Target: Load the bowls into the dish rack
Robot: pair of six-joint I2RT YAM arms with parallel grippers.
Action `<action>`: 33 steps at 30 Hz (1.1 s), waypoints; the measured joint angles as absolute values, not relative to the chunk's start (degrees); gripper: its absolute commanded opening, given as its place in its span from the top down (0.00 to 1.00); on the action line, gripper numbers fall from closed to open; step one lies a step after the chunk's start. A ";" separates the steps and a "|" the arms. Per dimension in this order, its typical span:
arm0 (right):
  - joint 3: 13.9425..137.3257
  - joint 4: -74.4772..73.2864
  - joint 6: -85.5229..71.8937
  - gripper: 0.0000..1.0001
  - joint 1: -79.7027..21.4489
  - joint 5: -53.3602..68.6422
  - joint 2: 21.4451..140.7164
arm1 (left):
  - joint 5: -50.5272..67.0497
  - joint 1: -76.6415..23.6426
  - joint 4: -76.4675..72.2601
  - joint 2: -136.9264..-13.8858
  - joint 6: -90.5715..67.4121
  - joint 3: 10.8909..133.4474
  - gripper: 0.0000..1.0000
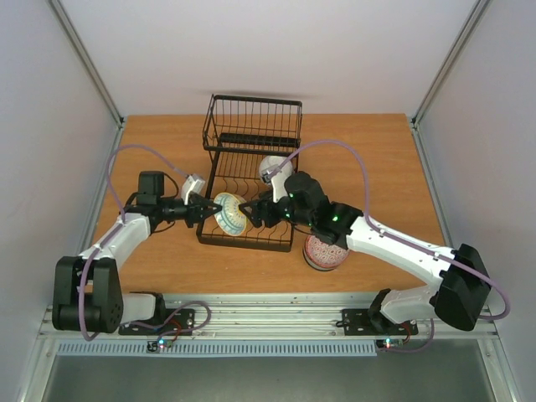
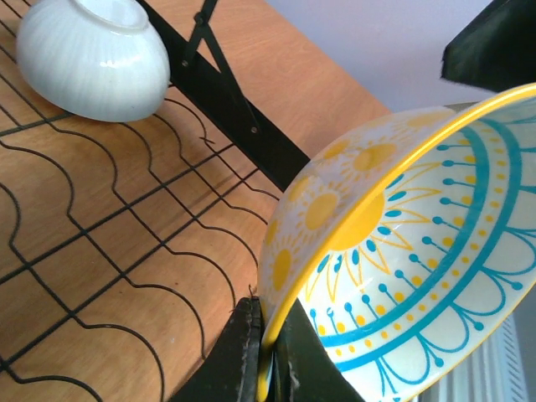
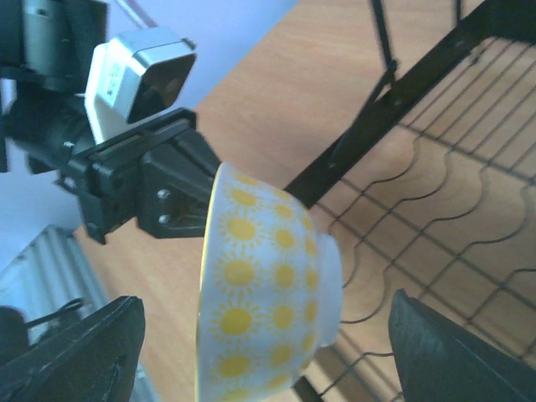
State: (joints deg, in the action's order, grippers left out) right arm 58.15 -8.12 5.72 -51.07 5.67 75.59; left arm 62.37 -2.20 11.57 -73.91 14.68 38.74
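Observation:
A bowl with yellow suns outside and a blue-and-yellow pattern inside (image 1: 230, 213) hangs on edge over the front left of the black wire dish rack (image 1: 251, 136). My left gripper (image 1: 209, 209) is shut on its yellow rim; in the left wrist view the fingertips (image 2: 251, 352) pinch the rim of this bowl (image 2: 402, 251). My right gripper (image 1: 249, 209) stands open around the same bowl (image 3: 268, 293), its fingers (image 3: 84, 352) apart from it on both sides. A white bowl (image 1: 272, 165) lies upside down on the rack's wires (image 2: 92, 54).
A pink-red patterned bowl (image 1: 325, 251) sits on the table under my right arm, just right of the rack's front corner. The taller basket section (image 1: 254, 113) stands at the rack's far end. Grey walls close the table on three sides.

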 measured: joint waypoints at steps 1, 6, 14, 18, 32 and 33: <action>57.49 -7.29 5.15 0.13 -50.63 7.68 75.57 | 63.29 -2.04 12.23 -74.00 15.14 38.74 1.00; 54.54 -2.72 3.01 0.02 -49.74 16.80 75.77 | 67.16 -1.54 15.86 -74.76 18.31 38.79 1.00; 52.38 1.54 1.52 0.01 -49.65 22.44 76.14 | 71.96 -0.97 25.54 -76.90 26.15 42.26 0.99; 51.11 2.24 1.06 0.01 -49.63 22.52 76.14 | 73.32 -0.97 28.49 -77.52 29.87 43.48 0.99; 46.11 10.66 -3.42 0.11 -49.50 26.81 78.81 | 73.45 -0.97 28.69 -77.08 30.06 43.40 1.00; 45.95 11.44 -3.66 0.14 -49.50 27.14 78.96 | 73.47 -0.97 28.71 -77.08 30.06 43.40 1.00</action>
State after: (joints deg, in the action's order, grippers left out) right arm 45.95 11.44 -3.66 -49.50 27.14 78.96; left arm 73.47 -0.97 28.71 -77.08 30.06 43.40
